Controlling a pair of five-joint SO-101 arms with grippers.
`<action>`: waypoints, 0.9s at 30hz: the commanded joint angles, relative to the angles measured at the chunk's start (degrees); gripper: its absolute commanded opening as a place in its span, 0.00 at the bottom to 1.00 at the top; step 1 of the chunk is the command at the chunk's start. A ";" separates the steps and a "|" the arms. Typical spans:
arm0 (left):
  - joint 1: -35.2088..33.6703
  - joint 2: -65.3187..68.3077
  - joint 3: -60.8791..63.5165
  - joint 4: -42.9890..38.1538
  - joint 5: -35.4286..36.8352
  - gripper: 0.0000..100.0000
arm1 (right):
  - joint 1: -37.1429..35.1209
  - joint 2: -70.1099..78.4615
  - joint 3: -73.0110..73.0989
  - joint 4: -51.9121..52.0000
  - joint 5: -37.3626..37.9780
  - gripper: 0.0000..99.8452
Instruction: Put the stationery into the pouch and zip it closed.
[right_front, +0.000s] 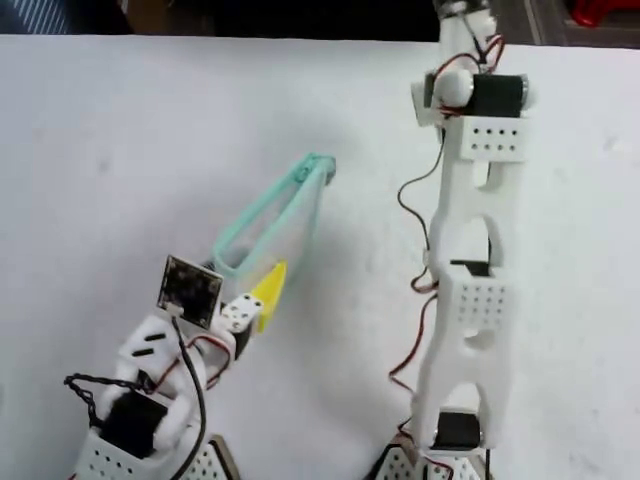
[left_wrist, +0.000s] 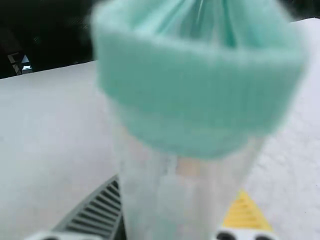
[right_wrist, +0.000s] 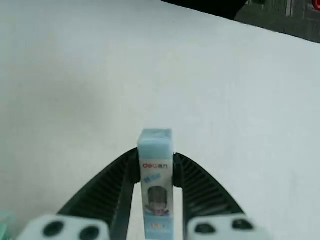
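The pouch (right_front: 272, 222) is clear plastic with a mint-green zipper rim, and it is held above the white table with its mouth gaping. My left gripper (right_front: 258, 297) is shut on its near end, with the yellow finger (right_front: 271, 287) against its side. Up close, the pouch (left_wrist: 200, 85) sits between the grey finger (left_wrist: 97, 217) and the yellow finger (left_wrist: 243, 212) of the left gripper (left_wrist: 180, 190). My right gripper (right_wrist: 156, 156) is shut on a light-blue eraser (right_wrist: 156, 180), held upright above bare table. The right arm (right_front: 478, 250) stretches toward the table's far edge.
The white table (right_front: 120, 150) is bare left of the pouch and between the arms. Red and black cables (right_front: 415, 260) hang along the right arm. A dark edge runs behind the table, with a red object (right_front: 600, 10) at the far right.
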 joint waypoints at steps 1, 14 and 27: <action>0.40 -0.66 -0.26 -0.09 -0.44 0.19 | -1.19 -15.78 12.92 1.10 -3.87 0.02; 0.48 -0.66 -0.18 -0.09 -0.44 0.19 | -19.82 -65.54 41.85 -0.48 -4.84 0.02; 0.84 -0.66 -0.44 0.44 2.55 0.26 | -44.62 -81.10 57.67 -17.98 -5.01 0.02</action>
